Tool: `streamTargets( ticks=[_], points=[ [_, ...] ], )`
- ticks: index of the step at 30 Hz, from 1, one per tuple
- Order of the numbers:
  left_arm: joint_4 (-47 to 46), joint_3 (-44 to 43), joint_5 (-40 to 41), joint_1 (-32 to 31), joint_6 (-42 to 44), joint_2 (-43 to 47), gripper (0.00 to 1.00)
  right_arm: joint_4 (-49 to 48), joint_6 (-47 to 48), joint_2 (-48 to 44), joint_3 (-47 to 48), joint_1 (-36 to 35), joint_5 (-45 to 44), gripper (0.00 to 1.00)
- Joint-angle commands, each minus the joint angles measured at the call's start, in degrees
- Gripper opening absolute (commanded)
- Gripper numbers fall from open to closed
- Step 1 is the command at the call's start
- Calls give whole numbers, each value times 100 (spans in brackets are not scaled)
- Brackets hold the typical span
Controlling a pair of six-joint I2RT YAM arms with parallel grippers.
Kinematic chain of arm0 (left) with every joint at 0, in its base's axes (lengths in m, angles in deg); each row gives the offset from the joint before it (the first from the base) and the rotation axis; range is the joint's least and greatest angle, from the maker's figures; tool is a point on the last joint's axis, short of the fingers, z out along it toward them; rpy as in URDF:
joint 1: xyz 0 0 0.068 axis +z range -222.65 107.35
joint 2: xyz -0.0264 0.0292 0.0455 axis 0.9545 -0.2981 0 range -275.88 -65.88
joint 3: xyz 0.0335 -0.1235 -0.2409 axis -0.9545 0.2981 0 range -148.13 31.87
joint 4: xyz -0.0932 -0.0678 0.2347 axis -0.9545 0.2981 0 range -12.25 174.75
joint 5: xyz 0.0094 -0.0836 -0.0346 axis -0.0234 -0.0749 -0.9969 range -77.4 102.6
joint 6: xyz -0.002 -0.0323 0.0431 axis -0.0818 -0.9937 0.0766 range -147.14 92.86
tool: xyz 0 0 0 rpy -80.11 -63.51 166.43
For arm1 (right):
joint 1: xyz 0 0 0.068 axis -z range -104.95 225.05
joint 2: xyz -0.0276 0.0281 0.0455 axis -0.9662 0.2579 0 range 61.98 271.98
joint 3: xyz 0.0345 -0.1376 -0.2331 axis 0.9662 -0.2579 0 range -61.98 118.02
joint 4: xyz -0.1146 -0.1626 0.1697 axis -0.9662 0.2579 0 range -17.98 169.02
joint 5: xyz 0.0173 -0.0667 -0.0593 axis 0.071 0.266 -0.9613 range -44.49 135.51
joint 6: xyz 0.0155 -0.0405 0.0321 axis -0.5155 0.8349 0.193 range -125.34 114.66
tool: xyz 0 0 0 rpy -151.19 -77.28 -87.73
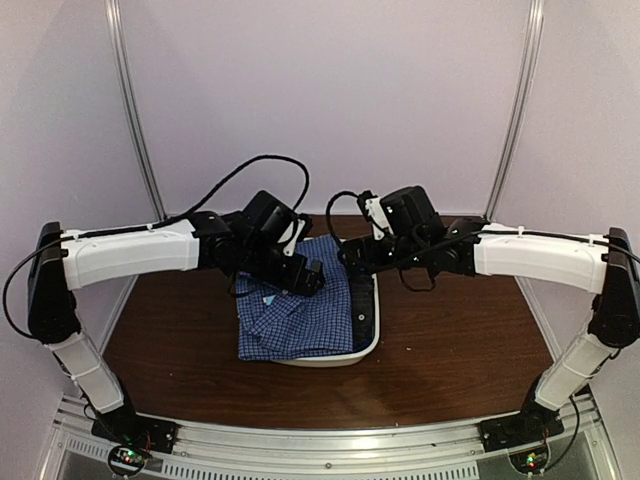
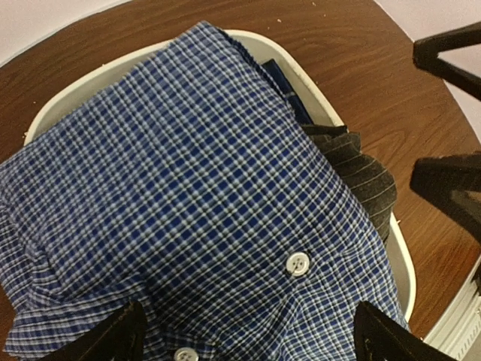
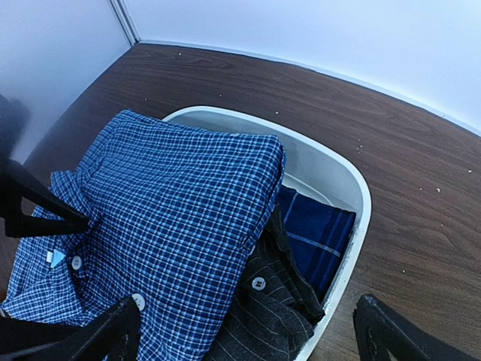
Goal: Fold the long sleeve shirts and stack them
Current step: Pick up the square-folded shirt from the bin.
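Note:
A blue gingham shirt with white buttons lies bunched over a white plastic tub and hangs over its left rim. It fills the left wrist view and shows in the right wrist view. My left gripper is open just above the shirt, fingers apart either side of the button placket. My right gripper is open and empty above the tub's right half. No black-and-white checked shirt is in view.
In the tub, under the blue shirt, lie a dark grey pinstriped shirt and a navy cloth with thin pale lines. The tub stands mid-table on the brown wooden top. White walls close in the back and sides.

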Motion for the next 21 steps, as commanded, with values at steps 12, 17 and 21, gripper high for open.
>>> streamTargets(
  ticks=[12,17,21],
  points=[
    [572,-860,1123,-164,-35,-1521,82,84,-253,-559,-479,84,-456,100],
    [578,-950,1320,-154,-102,-1592,28,132,-254,-569,-508,84,-447,100],
    [688,-1033,1628,-111,-165,-1460,0,143,-263,-580,-515,84,-402,100]
  ],
)
